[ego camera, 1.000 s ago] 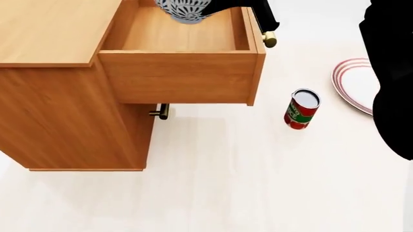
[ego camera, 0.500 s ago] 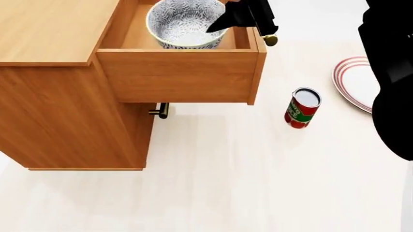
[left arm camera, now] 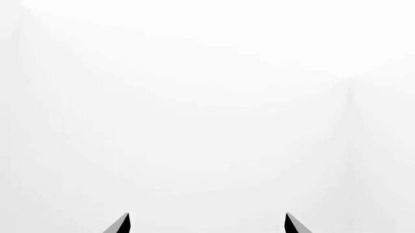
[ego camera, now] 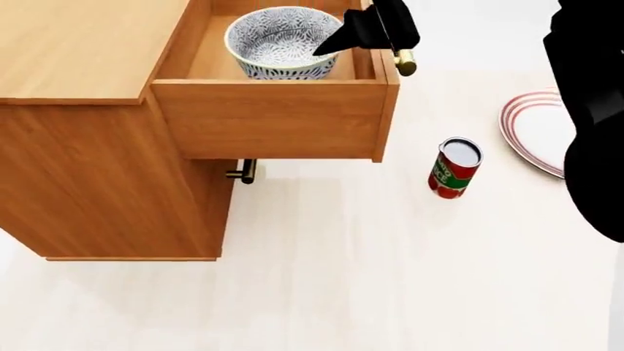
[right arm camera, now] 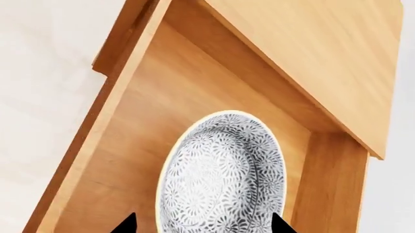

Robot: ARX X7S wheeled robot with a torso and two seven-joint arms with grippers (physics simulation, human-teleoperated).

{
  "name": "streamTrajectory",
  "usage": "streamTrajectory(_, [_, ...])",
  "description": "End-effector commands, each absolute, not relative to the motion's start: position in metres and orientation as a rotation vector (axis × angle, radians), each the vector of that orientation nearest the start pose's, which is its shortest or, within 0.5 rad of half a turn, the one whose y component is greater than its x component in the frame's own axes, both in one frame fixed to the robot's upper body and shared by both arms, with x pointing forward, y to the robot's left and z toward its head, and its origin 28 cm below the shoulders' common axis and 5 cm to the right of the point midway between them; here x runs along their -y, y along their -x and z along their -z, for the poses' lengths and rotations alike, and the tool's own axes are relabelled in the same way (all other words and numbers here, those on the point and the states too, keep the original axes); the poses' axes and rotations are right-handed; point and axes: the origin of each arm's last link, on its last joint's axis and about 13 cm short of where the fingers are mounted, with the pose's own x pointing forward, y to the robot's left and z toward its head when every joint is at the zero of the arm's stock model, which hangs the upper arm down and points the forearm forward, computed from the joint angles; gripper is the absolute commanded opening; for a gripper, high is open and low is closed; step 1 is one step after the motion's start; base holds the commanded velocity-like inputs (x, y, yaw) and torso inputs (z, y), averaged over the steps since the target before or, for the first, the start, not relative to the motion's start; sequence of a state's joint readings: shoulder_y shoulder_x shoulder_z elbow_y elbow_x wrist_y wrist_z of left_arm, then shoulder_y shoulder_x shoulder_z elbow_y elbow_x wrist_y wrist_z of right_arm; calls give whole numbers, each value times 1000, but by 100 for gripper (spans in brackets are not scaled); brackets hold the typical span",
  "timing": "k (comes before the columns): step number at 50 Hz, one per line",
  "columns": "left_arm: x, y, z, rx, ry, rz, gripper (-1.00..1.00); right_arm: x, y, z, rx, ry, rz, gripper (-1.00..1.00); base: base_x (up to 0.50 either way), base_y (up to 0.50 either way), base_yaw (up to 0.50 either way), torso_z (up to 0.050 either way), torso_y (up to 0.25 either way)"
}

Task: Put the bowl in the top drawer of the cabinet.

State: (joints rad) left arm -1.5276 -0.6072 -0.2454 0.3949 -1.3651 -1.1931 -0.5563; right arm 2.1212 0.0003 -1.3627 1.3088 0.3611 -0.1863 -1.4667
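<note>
The blue-grey speckled bowl (ego camera: 283, 40) stands upright on the floor of the pulled-out top drawer (ego camera: 273, 117) of the wooden cabinet (ego camera: 78, 44). My right gripper (ego camera: 341, 40) hovers at the bowl's right rim, beside the drawer's brass handle (ego camera: 405, 62). In the right wrist view the bowl (right arm camera: 220, 174) lies between the two spread fingertips, the right gripper (right arm camera: 204, 225) open, with a gap showing on one side. My left gripper (left arm camera: 206, 223) is open with nothing between its tips and faces blank white; it does not show in the head view.
A red can (ego camera: 454, 167) stands on the pale floor right of the drawer. A red-ringed white plate (ego camera: 536, 131) lies further right, partly behind my dark right arm (ego camera: 595, 110). The lower drawer's handle (ego camera: 244, 172) sticks out below the top drawer.
The bowl came down from the top of the view into the drawer and now rests there. The right gripper has stayed at its rim.
</note>
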Motion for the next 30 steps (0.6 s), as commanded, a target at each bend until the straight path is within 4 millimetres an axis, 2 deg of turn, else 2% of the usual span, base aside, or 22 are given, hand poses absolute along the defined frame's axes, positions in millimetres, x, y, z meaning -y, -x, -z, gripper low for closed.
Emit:
streamTrajectory(1, [-295, -188, -432, 718, 154, 207, 100, 65, -370, -522, -51, 1452, -1237, 100, 0, 0, 0, -2, 178])
streamTrajectory(9, [-295, -188, -432, 716, 165, 213, 100, 68, -362, -535, 34, 1440, -1219, 100, 0, 0, 0, -1, 178])
streamTrajectory(17, [-295, -188, -432, 712, 177, 227, 100, 78, -359, -539, 89, 1415, -1196, 100, 0, 0, 0, -1, 178])
streamTrajectory(25, [-294, -188, -432, 709, 196, 223, 100, 98, -356, -544, 319, 1310, -1103, 100, 0, 0, 0, -1, 178])
streamTrajectory(28, [-301, -162, -442, 716, 207, 223, 100, 110, -351, -550, 378, 1245, -1050, 100, 0, 0, 0, -1, 178])
streamTrajectory(30, [-302, -156, -445, 713, 212, 226, 100, 121, -348, -554, 405, 1185, -1018, 100, 0, 0, 0, -1, 177])
